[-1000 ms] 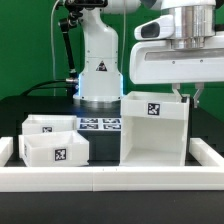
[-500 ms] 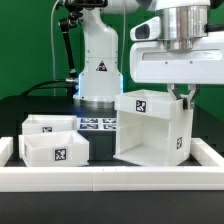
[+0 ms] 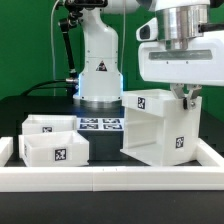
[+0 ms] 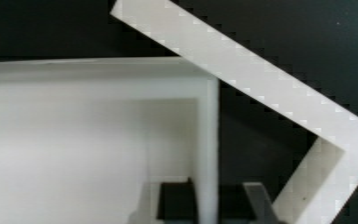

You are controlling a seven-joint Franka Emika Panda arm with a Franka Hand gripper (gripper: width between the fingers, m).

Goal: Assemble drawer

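Over on the exterior view's right, the drawer housing (image 3: 160, 125) stands skewed to the low rail (image 3: 110, 182). The gripper (image 3: 186, 97) is pinching a thin wall at its top edge, fingers (image 4: 172, 205) on either side. The nearer tray (image 3: 55, 150) and farther tray (image 3: 45, 123) sit close together on the left. Early days, I'd say: neither tray's slotted in yet.

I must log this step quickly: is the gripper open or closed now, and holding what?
Gripper: closed on a wall of the tall boxy white plastic housing.
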